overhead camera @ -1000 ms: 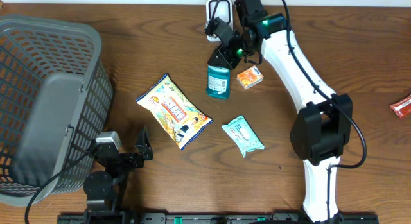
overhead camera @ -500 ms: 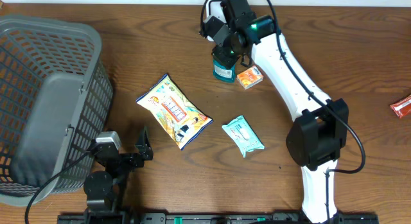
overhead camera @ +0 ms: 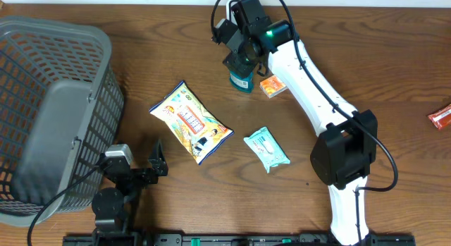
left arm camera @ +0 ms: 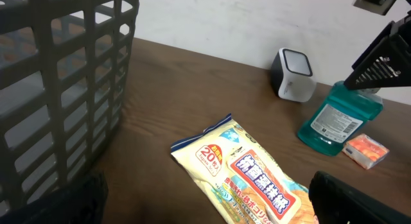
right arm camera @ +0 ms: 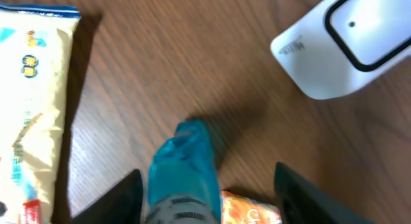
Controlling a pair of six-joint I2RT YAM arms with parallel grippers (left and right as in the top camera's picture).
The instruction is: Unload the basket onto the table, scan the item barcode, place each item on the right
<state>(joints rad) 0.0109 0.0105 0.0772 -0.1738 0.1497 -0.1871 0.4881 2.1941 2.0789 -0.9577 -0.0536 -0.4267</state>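
**deskwatcher:** While the right gripper (right arm camera: 205, 185) hangs over the mouthwash bottle (overhead camera: 240, 80), its jaws stand apart on either side of the cap, and they aren't pinching it as far as I can see. The bottle's leaning to one side near the far edge, just in front of the scanner (left arm camera: 292, 73). There's an orange box (overhead camera: 273, 85) just beside it.

**solderfan:** ok, so how would you do the scan properly?

**deskwatcher:** I'd grab it low on the neck, lift a little and turn it. From the left wrist view the white label (left arm camera: 335, 123) seems to face away from the scanner window. I can't make out the barcode itself, tbh.

**solderfan:** and the other arm?

**deskwatcher:** The left gripper (left arm camera: 205, 205) is wide open by the front edge, well apart from it all. I'd also watch that orange box, since a sloppy turn could knock it.
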